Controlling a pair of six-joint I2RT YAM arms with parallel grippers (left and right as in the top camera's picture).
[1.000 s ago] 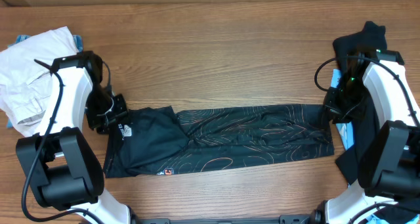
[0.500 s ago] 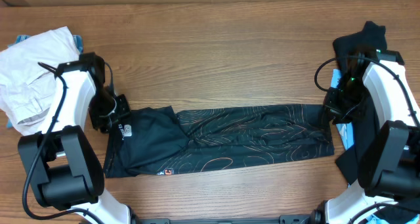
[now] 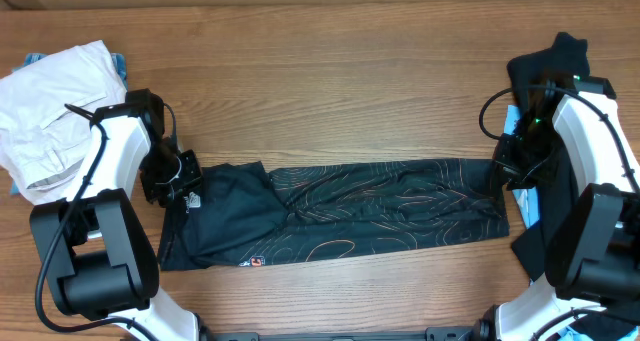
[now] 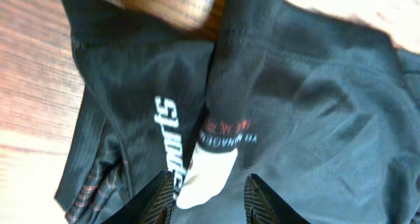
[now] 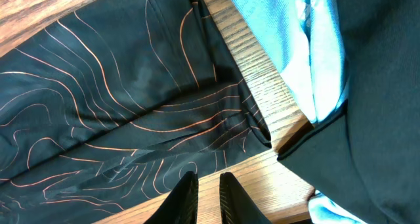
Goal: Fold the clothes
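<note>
Left arm (image 3: 108,153) edged toward jersey (image 3: 380,209) | left jaws spread over logo (image 4: 169,135) | right jaws nearly together

left arm | black two-finger left gripper (image 3: 182,184) crept down-right over 1 s | now over left end of black orange-lined fabric jersey (image 3: 390,213) | wrist farther from crumpled white cloth pile (image 3: 45,116)
</note>
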